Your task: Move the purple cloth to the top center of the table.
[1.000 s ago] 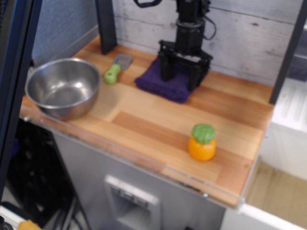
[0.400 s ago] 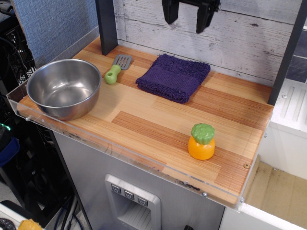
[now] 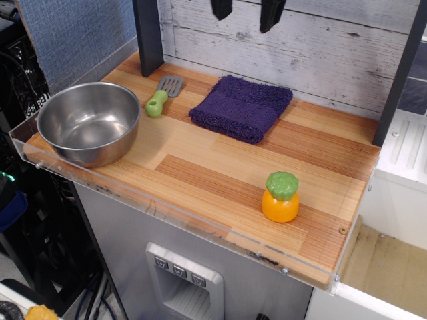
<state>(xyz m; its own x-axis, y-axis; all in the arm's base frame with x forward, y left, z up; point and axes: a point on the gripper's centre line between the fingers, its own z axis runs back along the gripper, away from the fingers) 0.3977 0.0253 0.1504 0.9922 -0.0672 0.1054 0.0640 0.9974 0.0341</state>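
The purple cloth (image 3: 241, 108) lies flat on the wooden table (image 3: 220, 170), at the back near the middle, close to the white plank wall. My gripper (image 3: 245, 15) is high above it at the top edge of the view. Only its two black fingertips (image 3: 270, 16) show, spread apart with nothing between them. The gripper is well clear of the cloth.
A steel bowl (image 3: 89, 122) stands at the left front. A green-handled spatula (image 3: 161, 97) lies between the bowl and the cloth. An orange toy with a green top (image 3: 281, 197) stands at the right front. A dark post (image 3: 148, 37) rises at the back left.
My gripper was down on the cloth, then rose straight up. It is now almost out of view. The cloth stays where it was.
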